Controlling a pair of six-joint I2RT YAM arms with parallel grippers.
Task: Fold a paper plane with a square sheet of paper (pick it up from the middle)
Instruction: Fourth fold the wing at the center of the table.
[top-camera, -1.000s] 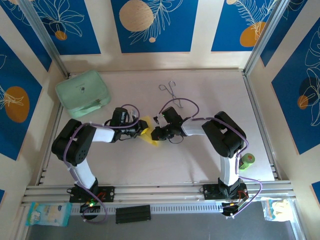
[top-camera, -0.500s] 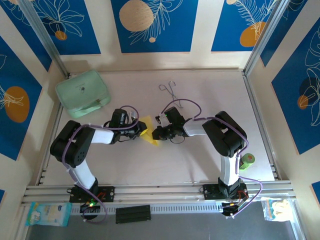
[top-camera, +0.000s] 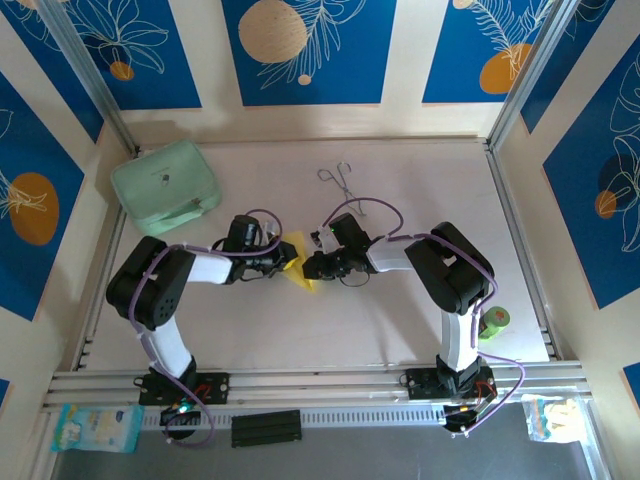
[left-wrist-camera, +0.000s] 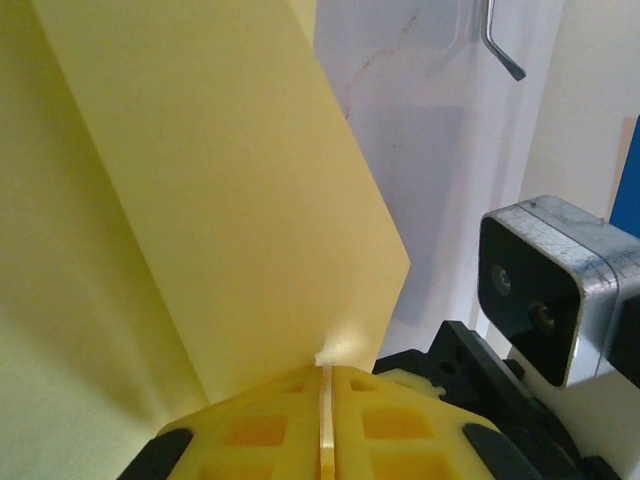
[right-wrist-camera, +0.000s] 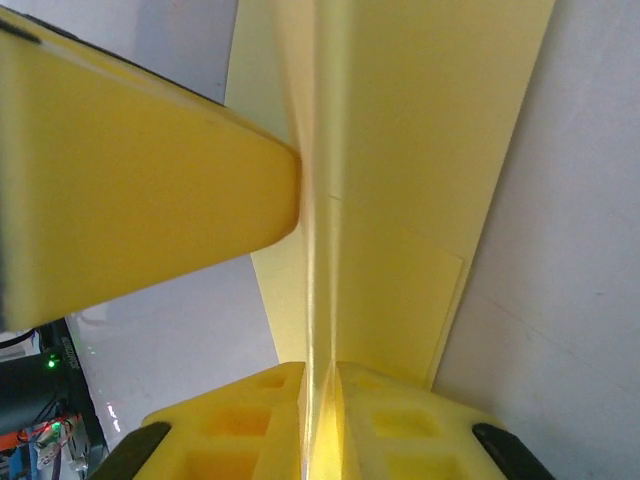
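Mint-green case (top-camera: 165, 185) lies at the far left of the bench (top-camera: 400, 320), well apart from the work. Just right of it, near the bench's middle, the left pincer (left-wrist-camera: 325, 390) is closed on the sheet (left-wrist-camera: 200, 200): its wrist view shows the yellow pads pressed together with the paper's edge caught in the seam. The sheet rests on the bench between the two arms, no longer flat, a creased yellow wedge with at least one slanted flap laid over it. On its other side the right pincer (right-wrist-camera: 318, 400) has its pads close on either side of the centre crease and looks to be gripping the fold, though how firmly I cannot tell. Thin metal tongs (top-camera: 345, 183) lie untouched farther back. By my reading the pick-up, the centre fold and some corner folds are done. What is left is narrowing the wedge into a sharp-nosed dart, folding the wings, and setting the plane down.
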